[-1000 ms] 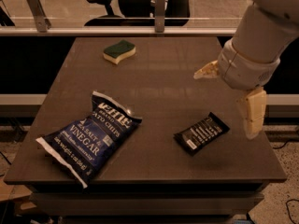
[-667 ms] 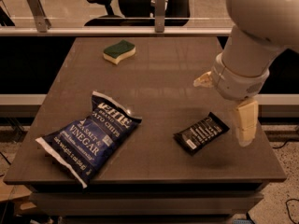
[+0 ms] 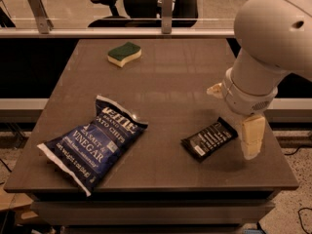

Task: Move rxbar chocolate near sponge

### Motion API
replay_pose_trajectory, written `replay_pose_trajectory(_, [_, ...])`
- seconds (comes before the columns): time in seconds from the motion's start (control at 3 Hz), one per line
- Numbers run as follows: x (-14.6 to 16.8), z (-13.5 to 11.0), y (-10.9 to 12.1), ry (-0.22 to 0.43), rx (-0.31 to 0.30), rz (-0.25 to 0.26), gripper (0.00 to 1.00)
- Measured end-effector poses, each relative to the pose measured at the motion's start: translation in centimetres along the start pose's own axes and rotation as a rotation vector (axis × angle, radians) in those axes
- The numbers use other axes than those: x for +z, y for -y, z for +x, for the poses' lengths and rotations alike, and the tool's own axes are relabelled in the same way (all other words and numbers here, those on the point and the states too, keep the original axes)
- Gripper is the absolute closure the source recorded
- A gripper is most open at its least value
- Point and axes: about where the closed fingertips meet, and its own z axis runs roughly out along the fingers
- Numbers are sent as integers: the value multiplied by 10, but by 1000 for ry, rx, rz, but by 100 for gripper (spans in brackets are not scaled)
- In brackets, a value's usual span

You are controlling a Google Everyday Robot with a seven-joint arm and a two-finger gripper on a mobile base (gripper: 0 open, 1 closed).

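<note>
The rxbar chocolate (image 3: 209, 139), a flat black wrapper with white lettering, lies on the table's right front part. The sponge (image 3: 124, 53), green on top and pale yellow below, lies at the table's far left-centre, well away from the bar. My gripper (image 3: 230, 121) hangs from the big white arm just right of and above the bar. It is open and empty. One pale finger (image 3: 252, 135) reaches down beside the bar's right end, and the other finger (image 3: 214, 90) points left behind the bar. The gripper is not touching the bar.
A large dark blue chip bag (image 3: 92, 143) lies at the table's front left. The brown table (image 3: 175, 77) has its front edge close below the bar. A railing and office chairs (image 3: 141, 4) stand behind the table.
The arm has moved left and down, bringing the open gripper closer around the bar's right end. The bar, sponge and chip bag have not moved.
</note>
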Motion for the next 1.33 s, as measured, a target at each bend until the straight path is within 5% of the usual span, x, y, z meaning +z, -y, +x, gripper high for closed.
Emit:
replay_pose_trajectory(0.33, [10,4,-3,14,5,6,0])
replay_pose_trajectory(1.33, [23,-22,-11,62,-155,-47,0])
